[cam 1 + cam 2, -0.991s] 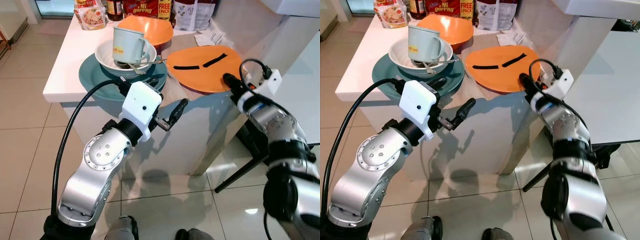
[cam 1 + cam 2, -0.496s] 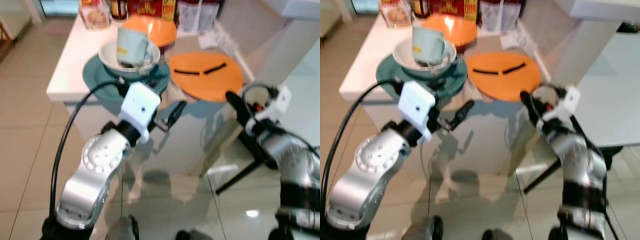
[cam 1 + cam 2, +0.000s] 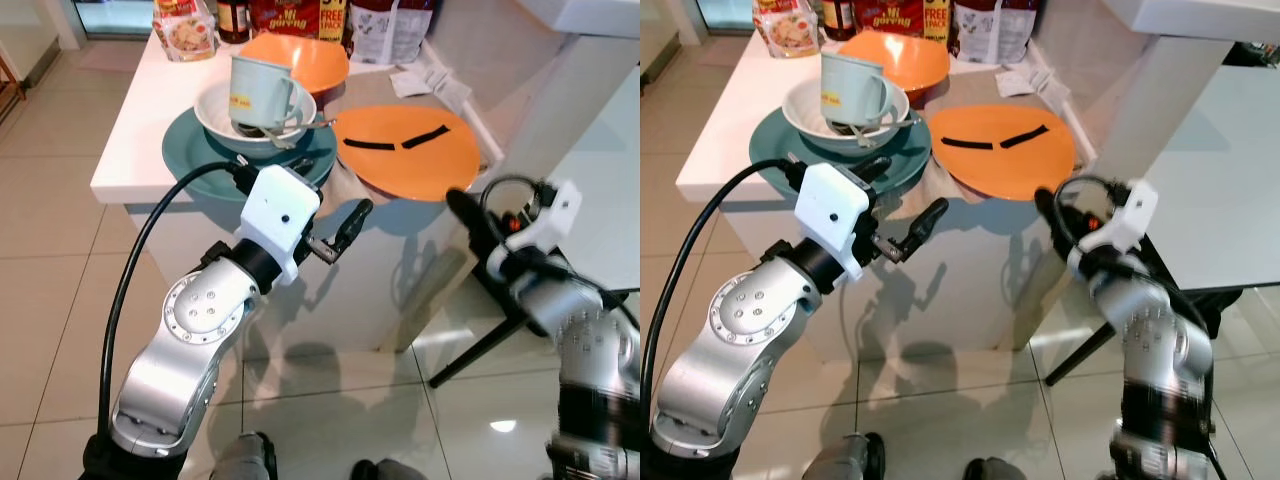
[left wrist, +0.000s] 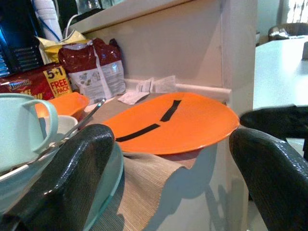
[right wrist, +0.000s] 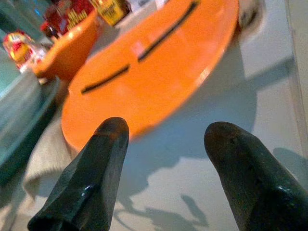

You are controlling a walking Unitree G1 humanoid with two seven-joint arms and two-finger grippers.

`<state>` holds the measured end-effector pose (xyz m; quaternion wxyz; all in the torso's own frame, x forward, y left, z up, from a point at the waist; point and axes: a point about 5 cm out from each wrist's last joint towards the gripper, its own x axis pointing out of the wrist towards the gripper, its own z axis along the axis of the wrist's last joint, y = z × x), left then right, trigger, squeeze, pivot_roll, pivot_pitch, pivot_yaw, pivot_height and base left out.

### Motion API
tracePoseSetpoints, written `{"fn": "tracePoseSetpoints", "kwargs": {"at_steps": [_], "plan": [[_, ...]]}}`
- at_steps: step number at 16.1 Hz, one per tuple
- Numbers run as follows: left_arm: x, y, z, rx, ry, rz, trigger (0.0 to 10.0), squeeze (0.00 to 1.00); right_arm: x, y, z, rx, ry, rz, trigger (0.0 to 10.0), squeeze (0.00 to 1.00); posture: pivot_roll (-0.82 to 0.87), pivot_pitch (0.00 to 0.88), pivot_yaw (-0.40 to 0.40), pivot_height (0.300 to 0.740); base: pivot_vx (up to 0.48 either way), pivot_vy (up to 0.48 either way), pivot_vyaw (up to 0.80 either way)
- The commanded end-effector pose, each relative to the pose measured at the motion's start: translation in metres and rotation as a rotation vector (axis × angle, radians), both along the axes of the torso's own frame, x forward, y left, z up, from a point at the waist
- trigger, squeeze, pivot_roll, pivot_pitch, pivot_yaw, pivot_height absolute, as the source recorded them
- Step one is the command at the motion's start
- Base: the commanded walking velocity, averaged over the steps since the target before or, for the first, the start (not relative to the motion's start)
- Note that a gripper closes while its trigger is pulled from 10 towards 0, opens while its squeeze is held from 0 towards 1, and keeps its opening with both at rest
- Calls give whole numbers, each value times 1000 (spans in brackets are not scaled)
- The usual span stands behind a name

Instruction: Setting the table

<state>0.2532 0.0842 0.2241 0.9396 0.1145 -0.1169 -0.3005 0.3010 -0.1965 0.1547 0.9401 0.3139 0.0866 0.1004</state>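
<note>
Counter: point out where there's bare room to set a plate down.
Bare white counter lies left of the teal plate, running back to the noodle packet. The middle is crowded: bowl with mug, orange bowl, orange plate, packets behind.

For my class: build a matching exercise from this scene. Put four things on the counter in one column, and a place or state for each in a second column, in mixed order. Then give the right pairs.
Things
1. pale green mug
2. white bowl
3. flat orange plate
4. orange bowl

Places or states
A. sits on the teal plate
B. stands just in front of the snack packets
C. leans tilted inside a bowl
D. juts over the counter's edge, with two black strips on it

Pairs: 1-C, 2-A, 3-D, 4-B
</note>
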Motion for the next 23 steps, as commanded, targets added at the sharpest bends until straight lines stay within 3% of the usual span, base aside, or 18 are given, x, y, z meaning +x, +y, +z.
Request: {"fn": "tracePoseSetpoints", "kwargs": {"at_steps": [1, 2, 4, 6, 8, 9, 10, 11, 13, 18, 23], "plan": [[-3, -2, 0, -3, 3, -26, 10000, 0, -4, 1, 2, -9, -7, -9, 10000, 0, 97, 88, -68, 740, 0, 0, 0], [-5, -3, 0, -3, 6, -42, 10000, 0, -7, 1, 0, -3, -8, -29, 10000, 1000, 97, 90, -68, 740, 0, 0, 0], [-7, -5, 1, -10, 7, -61, 10000, 0, -12, 1, 3, -136, -60, -101, 10000, 1000, 94, 94, -65, 740, 0, 0, 0], [-6, -6, 1, -14, 7, -68, 10000, 0, -10, 7, 3, -358, -79, -132, 10000, 1000, 89, 96, -59, 740, 0, 0, 0], [-6, -8, 2, -15, 2, -76, 10000, 0, 0, 16, 3, -297, -70, -151, 10000, 1000, 94, 100, -59, 740, 0, 0, 0], [-6, -9, 3, -14, 0, -79, 10000, 0, 5, 22, 4, -185, -79, -150, 10000, 0, 98, 104, -57, 740, 0, 0, 0], [-6, -10, 3, -12, -2, -82, 10000, 0, 7, 24, 6, -139, -88, -148, 10000, 0, 103, 106, -59, 740, 0, 0, 0], [-7, -11, 5, -12, -8, -89, 10000, 0, 12, 26, 8, -22, -107, -156, 10000, 0, 111, 111, -66, 740, 0, 0, 0], [-8, -11, 7, -18, -13, -91, 10000, 0, 16, 27, 9, 34, -114, -166, 10000, 0, 112, 116, -68, 740, 0, 0, 0], [-10, -14, 9, -21, -10, -137, 10000, 0, 38, 14, 8, 15, -32, -244, 10000, 0, 112, 140, -51, 740, 0, 0, 0], [-11, -14, 8, -6, 11, -169, 10000, 0, 47, 19, 7, 15, -14, -197, 10000, 0, 116, 151, -42, 740, 0, 0, 0]]}}
